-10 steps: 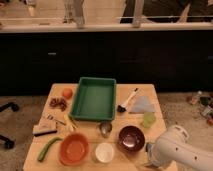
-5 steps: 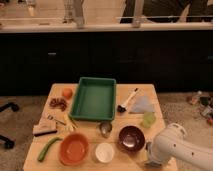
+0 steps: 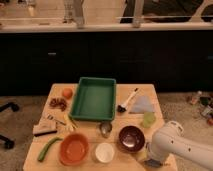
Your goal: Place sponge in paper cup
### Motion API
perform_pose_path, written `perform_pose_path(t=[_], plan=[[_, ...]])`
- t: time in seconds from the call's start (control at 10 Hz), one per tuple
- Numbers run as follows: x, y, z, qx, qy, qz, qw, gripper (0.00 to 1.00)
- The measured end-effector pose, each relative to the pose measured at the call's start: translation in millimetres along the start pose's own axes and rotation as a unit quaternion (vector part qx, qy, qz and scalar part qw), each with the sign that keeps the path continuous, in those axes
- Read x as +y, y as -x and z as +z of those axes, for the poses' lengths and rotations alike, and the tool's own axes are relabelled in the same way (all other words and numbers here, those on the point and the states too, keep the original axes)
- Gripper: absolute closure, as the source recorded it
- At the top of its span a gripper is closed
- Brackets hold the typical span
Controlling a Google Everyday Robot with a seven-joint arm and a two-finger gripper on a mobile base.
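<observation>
One white paper cup (image 3: pixel 104 152) stands upright at the bottom centre of the frame, between an orange bowl (image 3: pixel 74 148) on its left and a dark bowl (image 3: pixel 131 138) on its right; the sponge cannot be made out. Just above sits a small metal cup (image 3: pixel 105 129), then a green tray (image 3: pixel 95 100). The gripper (image 3: pixel 152 161) hangs at the lower right, under the white arm (image 3: pixel 180 145); whether it is spread or closed cannot be told

The bench (image 3: pixel 88 131) is shown in pale wood. A green tray (image 3: pixel 94 98) is seen at the far middle. Along the near edge are an orange bowl (image 3: pixel 74 148), the white paper cup (image 3: pixel 104 152) and a dark maroon bowl (image 3: pixel 131 138). The tool (image 3: pixel 151 161) is seen dark grey under the white arm (image 3: pixel 180 147) at the near right corner.
</observation>
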Motion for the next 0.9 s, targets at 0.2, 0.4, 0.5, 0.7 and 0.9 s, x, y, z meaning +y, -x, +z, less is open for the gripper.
perform_pose_path(t=[0.2,0.4,0.5,0.7,0.9], plan=[[-1.5,2.5,1.5,0.001,0.002,-0.008,1.0000,0.22],[-3.4,1.9,1.3,0.000,0.009,-0.024,0.9997,0.40],[-4.3,1.5,0.9,-0.001,0.011,-0.027,0.9996,0.49],[-3.7,1.1,-0.4,-0.002,0.017,-0.030,0.9994,0.70],[-4.3,1.6,-1.9,-0.004,0.020,-0.032,0.9993,0.85]])
